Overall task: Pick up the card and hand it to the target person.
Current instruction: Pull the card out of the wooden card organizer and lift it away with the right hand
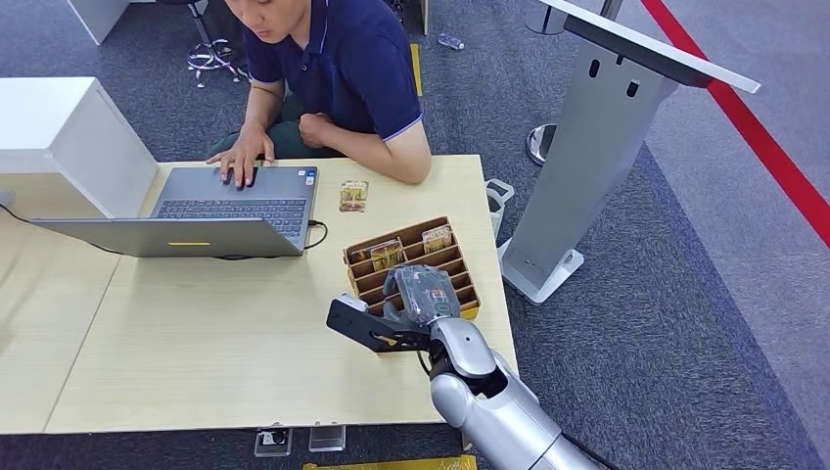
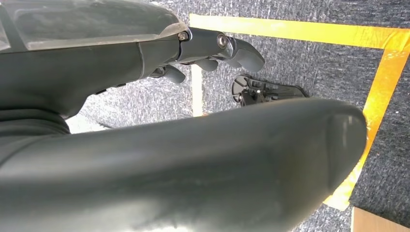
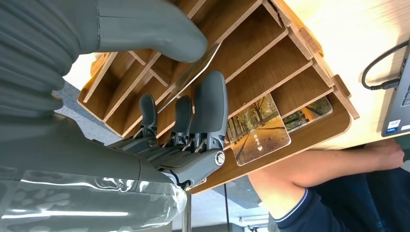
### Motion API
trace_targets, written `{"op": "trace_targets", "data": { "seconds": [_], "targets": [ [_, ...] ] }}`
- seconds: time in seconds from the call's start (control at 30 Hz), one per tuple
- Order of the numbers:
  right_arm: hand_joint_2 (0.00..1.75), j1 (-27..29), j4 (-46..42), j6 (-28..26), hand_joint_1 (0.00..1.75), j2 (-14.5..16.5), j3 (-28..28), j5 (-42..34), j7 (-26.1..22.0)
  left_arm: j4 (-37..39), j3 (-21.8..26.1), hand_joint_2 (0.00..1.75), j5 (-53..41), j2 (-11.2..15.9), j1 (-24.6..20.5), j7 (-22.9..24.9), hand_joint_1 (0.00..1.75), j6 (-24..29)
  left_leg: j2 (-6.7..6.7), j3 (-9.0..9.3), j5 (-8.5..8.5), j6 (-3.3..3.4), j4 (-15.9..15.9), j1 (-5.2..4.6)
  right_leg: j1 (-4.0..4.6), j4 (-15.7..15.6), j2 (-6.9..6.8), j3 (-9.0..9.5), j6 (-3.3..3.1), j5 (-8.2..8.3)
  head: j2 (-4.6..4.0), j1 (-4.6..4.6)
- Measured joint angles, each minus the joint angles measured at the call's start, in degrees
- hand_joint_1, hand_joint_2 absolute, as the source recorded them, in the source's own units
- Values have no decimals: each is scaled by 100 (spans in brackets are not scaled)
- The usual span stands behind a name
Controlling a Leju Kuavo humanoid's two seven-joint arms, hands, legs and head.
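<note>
Over the wooden card rack near the desk's right edge, the right hand reaches down into the slots. From the right wrist, its thumb and dark fingers pinch a thin card edge-on between them, the card partly inside a slot. Another card with an autumn-path picture stands in a slot on the rack's far side, toward the person seated behind the desk. A loose card lies flat between rack and laptop. The left hand hangs over grey carpet, fingers open and nearly straight, holding nothing.
</note>
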Motion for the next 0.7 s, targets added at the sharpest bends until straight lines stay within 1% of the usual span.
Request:
{"op": "trace_targets", "data": {
  "seconds": [0.2, 0.3, 0.4, 0.43, 0.53, 0.63, 0.7],
  "targets": [
    [175, 0, 1, 0, 104, -2, 0, 2, -15, 0, 0, 0, 25, -2, 0, -16, 0, -19, 0, 0, 0, 0, 0, 0, 0, 0, 0, 0, 0, 0, 0, 0],
    [175, 0, 1, 0, 111, -2, 0, 2, -18, 0, 0, 0, 27, -4, 0, -31, 0, -28, 0, 0, 0, 0, 0, 0, 0, 0, 0, 0, 0, 0, 0, 0],
    [175, 1, 1, -2, 135, -2, -1, 2, -20, 0, 0, 0, 28, -6, 0, -51, 0, -33, 0, 0, 0, 0, 0, 0, 0, 0, 0, 0, 0, 0, 0, 1],
    [175, 0, 1, -3, 146, -2, -2, 2, -21, 0, 0, 0, 30, -7, 0, -59, 0, -33, 0, 0, 0, 0, 0, 0, 0, 0, 0, 0, 0, 0, 0, 1],
    [175, -5, -1, -9, 166, 0, -2, 2, -28, 0, 0, 0, 35, -9, 0, -72, 0, -33, 0, 0, 0, 0, 0, 0, 0, 0, 0, 0, 0, 0, 0, -1],
    [175, -9, -4, -11, 174, 2, -2, 1, -36, 0, 0, 0, 42, -9, 1, -72, 0, -32, 0, 1, 0, 0, 0, 0, 0, 0, 0, 1, 0, 0, 0, -2],
    [175, -10, -10, -12, 175, 3, -1, -1, -46, 0, 0, 0, 45, -9, 0, -72, 0, -28, 0, 1, 0, 0, 0, 0, 0, 0, 0, 1, 0, 0, 0, -2]
  ]
}}
